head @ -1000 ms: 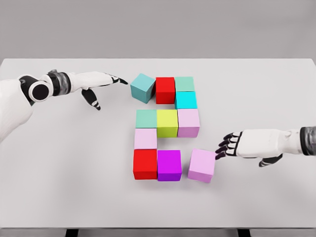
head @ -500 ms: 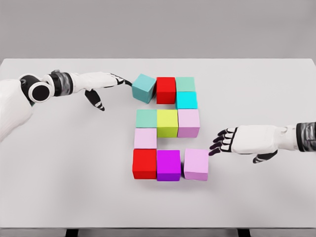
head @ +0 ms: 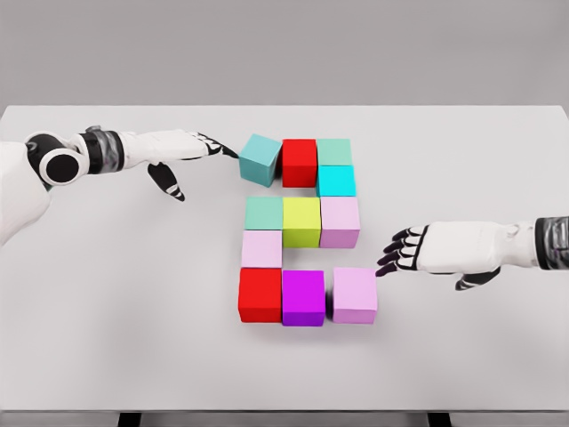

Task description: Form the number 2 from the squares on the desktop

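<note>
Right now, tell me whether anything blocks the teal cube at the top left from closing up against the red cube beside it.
Nothing visible does. The teal cube sits skewed against the top red cube, and the left hand has its fingertips at the teal cube's outer side.

White desktop (head: 107, 302) under a plain grey backdrop (head: 284, 49), dark legs at its front edge.

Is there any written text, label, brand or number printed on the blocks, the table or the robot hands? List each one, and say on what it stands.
None: no printed text shows anywhere. The coloured blocks, the table, the left hand and the right hand are all blank. Only the blocks' arrangement resembles a "2".
</note>
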